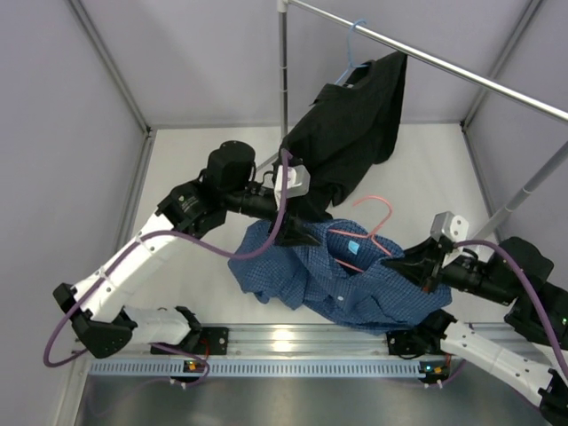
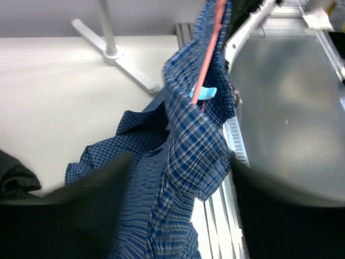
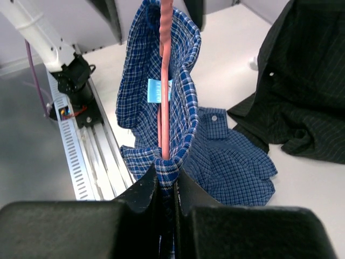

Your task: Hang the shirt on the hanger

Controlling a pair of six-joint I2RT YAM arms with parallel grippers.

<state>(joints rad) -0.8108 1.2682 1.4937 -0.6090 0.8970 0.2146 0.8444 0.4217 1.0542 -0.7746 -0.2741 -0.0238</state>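
Shirt [image 1: 302, 275] is held up over the bench [image 1: 195, 169], collar raised around hanger [image 3: 164, 124]. Right gripper [image 3: 167, 175] pinches it, left gripper [image 2: 180, 164] parted.

White table [image 1: 191, 169] under the held-up blue checked shirt [image 1: 293, 275], the black shirt [image 3: 302, 91] trailing onto it, a rack foot [image 2: 126, 67]

A blue checked button-up shirt [image 1: 311, 280] is held up over the white tabletop [image 1: 195, 169]. A thin pink wire hanger [image 1: 380, 226] sticks out of its upper part, with the hook free above the cloth. The left gripper [image 1: 297, 233] is at the upper left edge of the shirt, the right gripper [image 1: 417, 264] at its right edge. Behind them, a black long-sleeved shirt [image 1: 355, 124] hangs from a metal rod [image 1: 461, 71].
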